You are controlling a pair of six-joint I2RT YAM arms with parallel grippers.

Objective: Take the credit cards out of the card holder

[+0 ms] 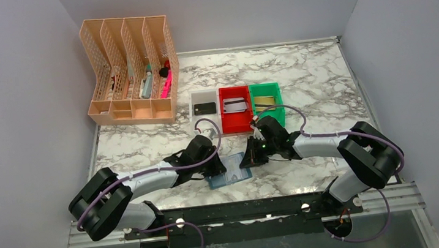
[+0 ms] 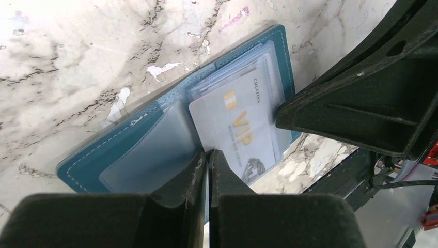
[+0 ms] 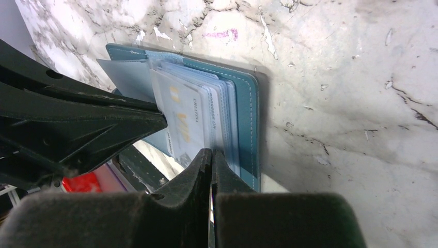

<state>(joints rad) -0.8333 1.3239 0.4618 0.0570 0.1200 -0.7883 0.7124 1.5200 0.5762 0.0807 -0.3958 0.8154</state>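
Card holder (image 2: 139,155) lies open, blue with clear pockets showing a pale VIP credit card (image 2: 237,129); left gripper (image 2: 207,155) and right gripper (image 3: 212,154) each pinch its edge, hiding the contact.

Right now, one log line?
card holder open flat | left claw shut on it | right claw shut on VIP card edge

One blue card holder (image 1: 229,173) is counted, with one silver VIP card (image 2: 240,129) shown inside. Three bins are counted: white bin (image 1: 203,93), red bin (image 1: 233,89), green bin (image 1: 264,85). One card is held in each: black card (image 1: 204,108), grey card (image 1: 235,104), gold card (image 1: 264,101). One peach file rack (image 1: 131,71) is seen.
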